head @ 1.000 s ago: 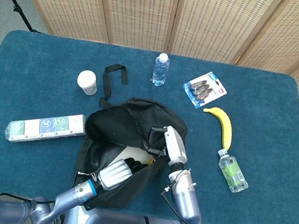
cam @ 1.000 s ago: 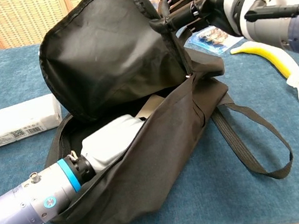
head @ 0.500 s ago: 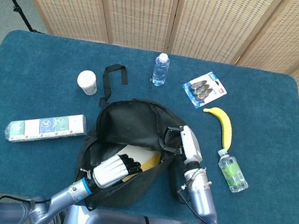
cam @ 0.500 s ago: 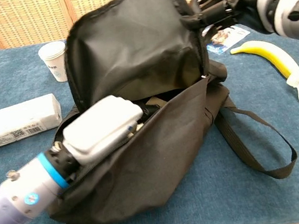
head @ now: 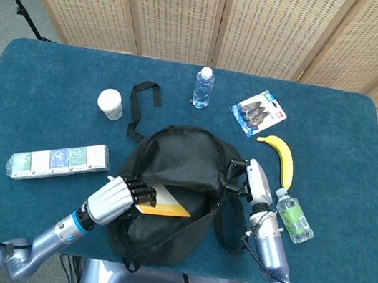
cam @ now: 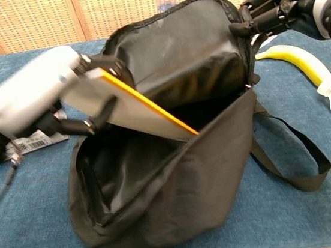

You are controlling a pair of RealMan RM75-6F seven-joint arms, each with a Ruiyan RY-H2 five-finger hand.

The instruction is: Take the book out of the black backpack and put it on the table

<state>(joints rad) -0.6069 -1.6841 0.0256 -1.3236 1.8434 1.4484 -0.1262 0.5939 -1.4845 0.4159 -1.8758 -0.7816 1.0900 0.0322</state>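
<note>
Only the head view shows the cup beyond the backpack.

Bright, even light; left robot hand motion-blurred.

- One backpack
- One book
- Two bottles
- One cup
- One banana
- One box
- One blister pack
</note>
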